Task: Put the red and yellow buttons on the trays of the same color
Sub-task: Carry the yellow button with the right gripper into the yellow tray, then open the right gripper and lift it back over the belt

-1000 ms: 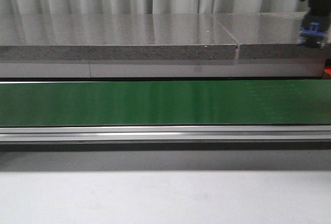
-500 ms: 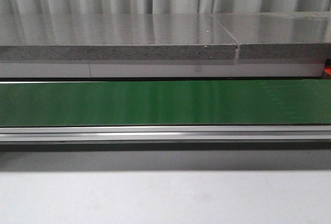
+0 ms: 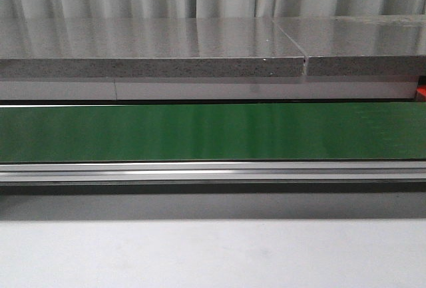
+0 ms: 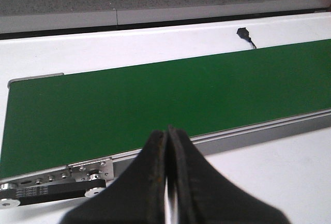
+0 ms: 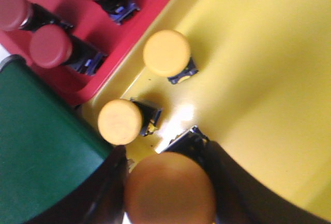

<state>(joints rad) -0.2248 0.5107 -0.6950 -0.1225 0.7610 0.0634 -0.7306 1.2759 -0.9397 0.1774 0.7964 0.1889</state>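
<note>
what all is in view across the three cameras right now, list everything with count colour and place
conveyor belt: 1, green, runs across the front view; bare there and in the left wrist view
grey slabs: 2, speckled grey, behind the belt, meeting at a seam
red tray: 1, red, beside the yellow tray, at the belt's end
yellow tray: 1, yellow, beside the red tray
red buttons: 3, red caps, in the red tray
yellow buttons on tray: 2, yellow caps, in the yellow tray
held yellow button: 1, orange-yellow cap, over the yellow tray
left gripper: 1, black fingers closed together, empty, above the belt's near edge
right gripper: 1, black fingers either side of the held yellow button
</note>
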